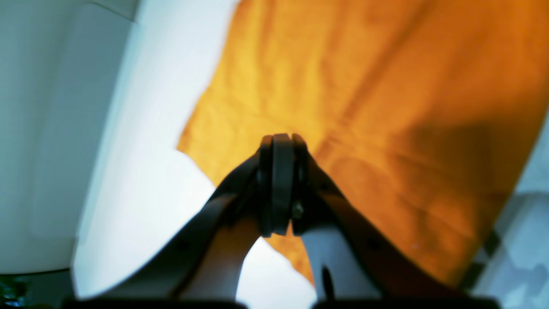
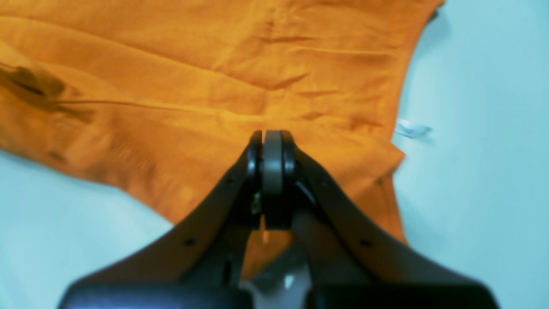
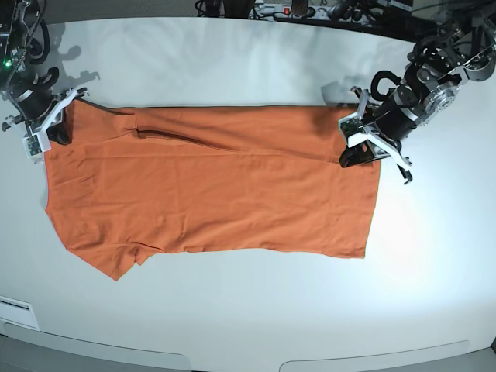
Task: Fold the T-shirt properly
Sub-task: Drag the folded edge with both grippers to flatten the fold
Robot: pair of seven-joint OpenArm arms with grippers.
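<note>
Two arms work over one orange T-shirt (image 3: 209, 186), which lies spread across the white table (image 3: 232, 310) with its long axis running side to side in the base view. Nearest the camera there is bare tabletop, then the shirt's near edge, with a short sleeve (image 3: 116, 260) poking out at the lower left corner. The cloth lies mostly flat, and a long diagonal crease crosses it from upper left toward the middle.

At the far left corner of the shirt sits the right gripper (image 3: 48, 130), well above the table at the fabric's edge. In its wrist view the right gripper (image 2: 272, 148) has its jaws pressed together, tips over the orange cloth near a folded-over corner; whether a layer of fabric is pinched between them cannot be told. A small white tag (image 2: 411, 128) sticks out from the shirt's edge onto the table just beside that corner.

At the far right corner is the left gripper (image 3: 364, 147), raised well above the table at the shirt's upper right edge. Its wrist view is blurred; the left gripper (image 1: 282, 150) shows its jaws closed together with the tips over the shirt's edge, and again it is unclear whether cloth is caught between them.

Beyond the table's far rim lie dark cables (image 3: 294, 9) and equipment.
</note>
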